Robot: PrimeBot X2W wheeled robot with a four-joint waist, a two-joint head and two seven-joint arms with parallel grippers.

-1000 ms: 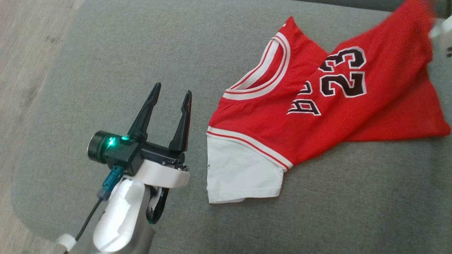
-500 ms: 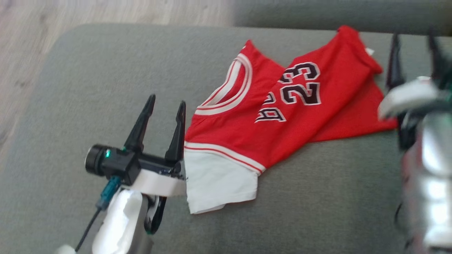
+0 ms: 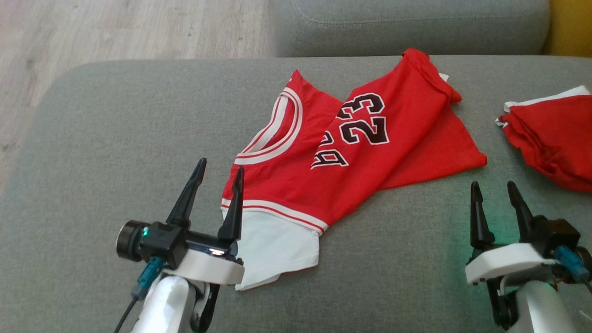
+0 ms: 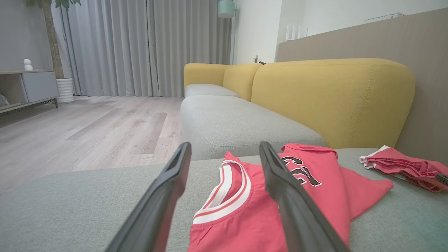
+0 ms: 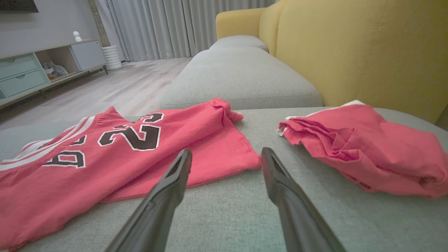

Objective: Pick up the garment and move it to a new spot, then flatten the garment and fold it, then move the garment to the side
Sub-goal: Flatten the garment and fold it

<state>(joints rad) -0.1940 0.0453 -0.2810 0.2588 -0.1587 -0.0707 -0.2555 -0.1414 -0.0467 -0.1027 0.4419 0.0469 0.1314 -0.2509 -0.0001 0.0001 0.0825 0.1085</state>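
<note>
The garment [image 3: 286,185] is a red jersey with a black 23, white-striped neck and a white sleeve. It lies on the grey sofa cushion [image 3: 115,138] with its lower half folded over at a slant. My left gripper [image 3: 221,164] is open, its right finger just over the edge by the white sleeve. In the left wrist view the garment [image 4: 238,224] lies between and beyond the open left gripper [image 4: 224,145]. My right gripper [image 3: 492,184] stands open on bare cushion, short of the garment's right corner. The right wrist view shows the garment [image 5: 105,154] ahead-left of the right gripper [image 5: 225,151].
A second red garment [image 3: 550,134] lies bunched at the cushion's far right, also in the wrist views [image 4: 402,164] [image 5: 367,150]. Another grey cushion [image 3: 407,23] adjoins at the back. A yellow backrest [image 4: 332,94] runs along the right. Wooden floor [image 3: 115,27] lies beyond the left edge.
The head camera has swung. The garment's right end, earlier raised by the right gripper, now lies flat. The right gripper has dropped low at the right, clear of the cloth.
</note>
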